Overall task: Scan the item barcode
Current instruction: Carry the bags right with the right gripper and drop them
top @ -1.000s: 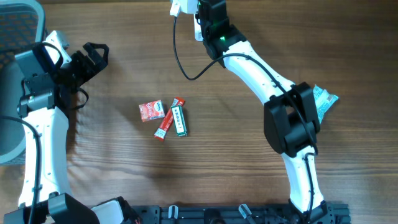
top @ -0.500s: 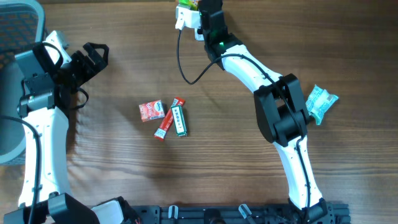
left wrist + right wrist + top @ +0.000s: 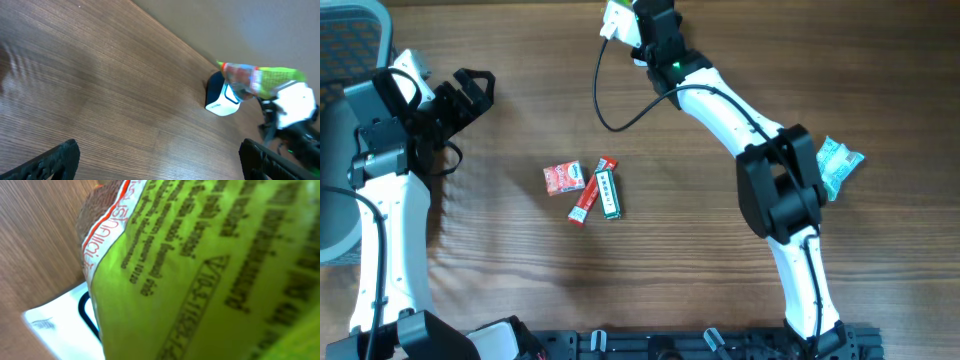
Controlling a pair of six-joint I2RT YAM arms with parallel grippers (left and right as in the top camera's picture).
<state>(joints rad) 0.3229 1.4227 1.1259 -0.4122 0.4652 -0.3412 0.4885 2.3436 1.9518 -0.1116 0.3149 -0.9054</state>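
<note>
"Overhead view, entry one: changes since half a second back?"
"Right arm (image 3: 730, 110): elbow swung out toward 3 o'clock, now edging the teal-and-white pouch (image 3: 842, 163). Black cable (image 3: 605, 105): loop shifted toward 9 o'clock. Left arm (image 3: 395, 220) and the centre items: unmoved."
"Tools?"
"Two. Left tool (image 3: 475, 92), 10 o'clock: fingers wide apart, holding nothing. Right tool (image 3: 648, 14), 12 o'clock edge: clamped on the green packet (image 3: 262, 80)."
"Describe the packet."
"One. Glossy crinkled film, lime green with dark print, red-and-white band at one end, flat. Held off the surface (image 3: 720, 280), just beside the scanner (image 3: 222, 96); touching or not, cannot tell."
"Scanner?"
"One. Smooth white plastic casing with a dark blue face, rounded block, at the 12 o'clock edge."
"Loose stock?"
"Four. One small red box (image 3: 563, 178); one red stick pack (image 3: 585, 205); one green-and-white stick pack (image 3: 609, 195). The two sticks lie touching, all three just toward 9 o'clock of centre. One crinkled pouch at 3 o'clock."
"Surface?"
"One. Brown wood grain, matte."
</note>
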